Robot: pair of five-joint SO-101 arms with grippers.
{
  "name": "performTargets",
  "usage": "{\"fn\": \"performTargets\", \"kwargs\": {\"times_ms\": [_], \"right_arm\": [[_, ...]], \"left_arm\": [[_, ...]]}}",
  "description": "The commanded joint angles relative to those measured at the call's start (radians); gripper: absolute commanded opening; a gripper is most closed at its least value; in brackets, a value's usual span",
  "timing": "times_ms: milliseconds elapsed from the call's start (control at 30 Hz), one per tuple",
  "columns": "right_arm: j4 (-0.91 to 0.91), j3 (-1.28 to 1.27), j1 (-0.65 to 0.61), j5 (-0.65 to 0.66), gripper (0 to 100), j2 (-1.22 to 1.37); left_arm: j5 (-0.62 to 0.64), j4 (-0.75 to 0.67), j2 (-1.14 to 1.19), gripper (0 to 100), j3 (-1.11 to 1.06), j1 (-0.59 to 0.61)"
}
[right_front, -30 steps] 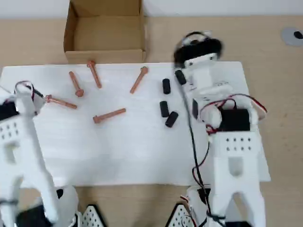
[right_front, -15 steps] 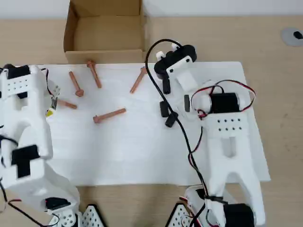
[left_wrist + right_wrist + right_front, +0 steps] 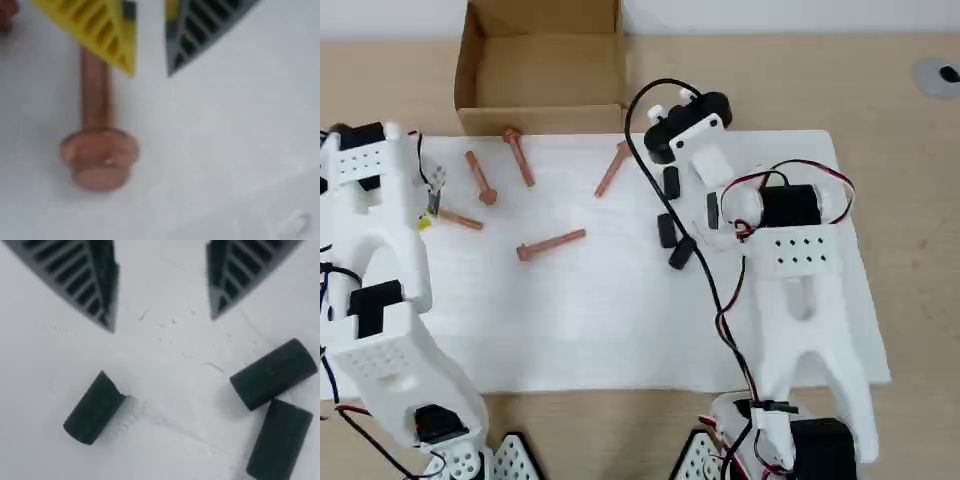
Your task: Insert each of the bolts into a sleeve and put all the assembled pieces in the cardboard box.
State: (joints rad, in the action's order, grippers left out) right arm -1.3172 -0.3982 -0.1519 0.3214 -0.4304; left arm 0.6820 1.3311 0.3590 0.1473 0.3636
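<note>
A white sheet (image 3: 620,330) covered the table (image 3: 910,150), with the cardboard box (image 3: 470,70) at its far edge. My left gripper (image 3: 151,70) stood open, its yellow finger over the bolt (image 3: 97,145). I judged it needed centring before closing. My right gripper (image 3: 162,322) gaped above a black sleeve (image 3: 92,410) and had yet to straddle it.

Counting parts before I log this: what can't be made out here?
- High view: the leftmost bolt's head, under the left gripper.
- High view: whether more sleeves lie beneath the right arm.
- Right wrist view: one sleeve's end, cut by the frame edge.
</note>
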Motion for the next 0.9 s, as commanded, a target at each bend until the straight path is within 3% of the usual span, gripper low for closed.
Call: {"fn": "performTargets", "kwargs": {"times_ms": [0, 167, 333, 867], "right_arm": [[0.005, 0.054, -0.013, 0.012, 16.2, -0.001], [0.005, 0.054, -0.013, 0.012, 16.2, 0.001], [0.005, 0.054, -0.013, 0.012, 16.2, 0.001], [0.002, 0.053, -0.013, 0.012, 16.2, 0.001]], "left_arm": [[0.008, 0.003, 0.001, 5, 0.077, -0.011], [0.008, 0.002, 0.039, 7, 0.094, -0.011], [0.008, 0.000, 0.096, 19, 0.097, -0.014], [0.008, 0.006, 0.291, 19, 0.311, -0.015]]}}
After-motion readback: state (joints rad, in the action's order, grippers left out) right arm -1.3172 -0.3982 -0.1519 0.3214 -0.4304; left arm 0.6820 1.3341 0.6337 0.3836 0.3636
